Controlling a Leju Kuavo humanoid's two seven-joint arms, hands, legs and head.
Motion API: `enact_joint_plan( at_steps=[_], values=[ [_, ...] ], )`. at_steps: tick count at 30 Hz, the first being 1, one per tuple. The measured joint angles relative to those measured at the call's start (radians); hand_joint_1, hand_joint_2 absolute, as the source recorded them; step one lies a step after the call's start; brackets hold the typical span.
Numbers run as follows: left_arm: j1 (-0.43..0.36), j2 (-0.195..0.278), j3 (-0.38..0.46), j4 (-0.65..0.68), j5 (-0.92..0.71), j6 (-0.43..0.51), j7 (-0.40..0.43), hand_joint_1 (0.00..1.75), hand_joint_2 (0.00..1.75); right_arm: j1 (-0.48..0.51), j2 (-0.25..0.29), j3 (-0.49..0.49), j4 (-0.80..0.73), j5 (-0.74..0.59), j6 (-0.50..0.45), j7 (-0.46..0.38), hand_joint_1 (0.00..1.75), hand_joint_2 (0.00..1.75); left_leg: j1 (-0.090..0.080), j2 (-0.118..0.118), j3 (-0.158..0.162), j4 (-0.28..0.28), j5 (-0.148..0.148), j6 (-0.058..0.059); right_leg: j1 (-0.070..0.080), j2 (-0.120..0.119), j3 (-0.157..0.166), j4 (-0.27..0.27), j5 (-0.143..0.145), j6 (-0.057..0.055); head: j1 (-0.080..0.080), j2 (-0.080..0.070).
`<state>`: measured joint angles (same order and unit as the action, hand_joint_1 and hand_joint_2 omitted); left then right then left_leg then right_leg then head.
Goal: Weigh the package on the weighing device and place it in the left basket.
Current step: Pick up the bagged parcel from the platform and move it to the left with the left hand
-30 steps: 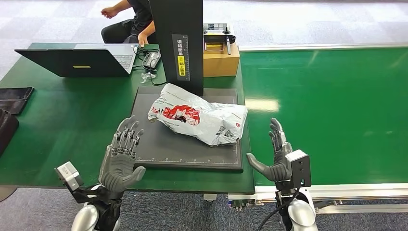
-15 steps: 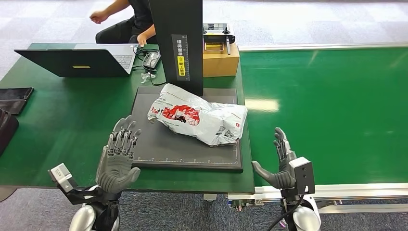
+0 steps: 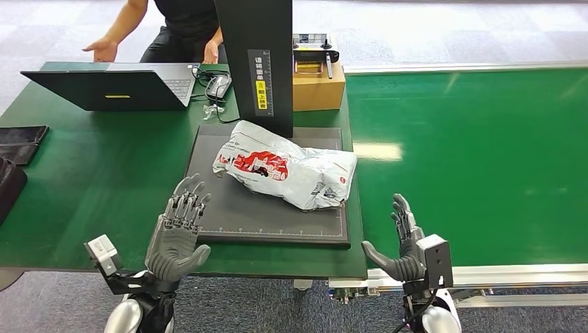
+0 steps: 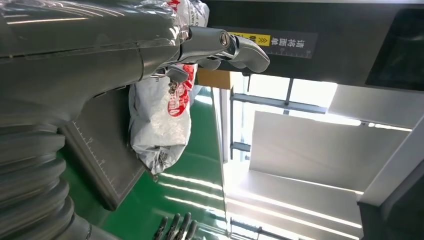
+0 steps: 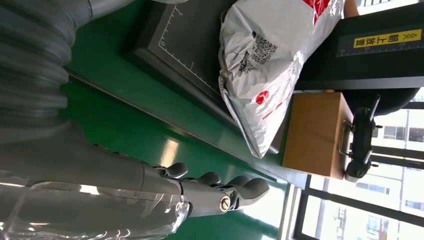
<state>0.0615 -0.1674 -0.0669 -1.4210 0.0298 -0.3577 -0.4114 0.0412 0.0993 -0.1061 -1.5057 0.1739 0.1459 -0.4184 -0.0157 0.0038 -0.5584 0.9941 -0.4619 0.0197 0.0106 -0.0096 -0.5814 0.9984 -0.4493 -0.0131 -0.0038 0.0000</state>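
A crumpled white plastic package (image 3: 286, 166) with red print lies on the dark grey weighing plate (image 3: 236, 215), under the black column of the device (image 3: 258, 62). The package (image 4: 161, 112) and the plate (image 4: 97, 155) appear in the left wrist view, and the package (image 5: 270, 60) in the right wrist view. My left hand (image 3: 177, 229) hovers open over the plate's near left corner, fingers spread, apart from the package. My right hand (image 3: 402, 243) is open at the table's near edge, right of the plate, palm turned toward the package. Neither hand holds anything.
A cardboard box (image 3: 319, 87) with a controller on top stands behind the plate. A laptop (image 3: 111, 87) sits at the back left, with a person (image 3: 173, 35) behind it. Dark cases (image 3: 21, 142) lie at the left edge. A green conveyor belt (image 3: 478, 146) runs on the right.
Both hands have drawn back toward the near edge over the last second, and the left edged slightly to the right. The person behind the laptop has shifted and reached an arm out to the left.
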Motion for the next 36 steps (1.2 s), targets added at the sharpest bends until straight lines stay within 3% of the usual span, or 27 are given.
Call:
enact_joint_plan(
  at_steps=[14,36],
  values=[
    [0.025,0.000,-0.002,-0.003,-0.013,0.003,-0.001,0.00,1.75,0.012,0.005,0.000,-0.007,-0.011,0.001,-0.005,0.00,1.75,0.000,0.000,0.000,0.000,0.000,0.000,0.000,0.000,0.000,0.000,0.000,0.000,0.000,0.000],
    [0.024,0.000,-0.008,-0.003,-0.033,0.009,-0.005,0.00,1.75,0.012,0.010,-0.034,-0.066,-0.051,-0.039,-0.119,0.00,1.75,0.000,0.000,0.000,0.000,0.000,0.000,0.000,0.000,0.000,0.000,0.000,0.000,0.000,0.000]
  ],
)
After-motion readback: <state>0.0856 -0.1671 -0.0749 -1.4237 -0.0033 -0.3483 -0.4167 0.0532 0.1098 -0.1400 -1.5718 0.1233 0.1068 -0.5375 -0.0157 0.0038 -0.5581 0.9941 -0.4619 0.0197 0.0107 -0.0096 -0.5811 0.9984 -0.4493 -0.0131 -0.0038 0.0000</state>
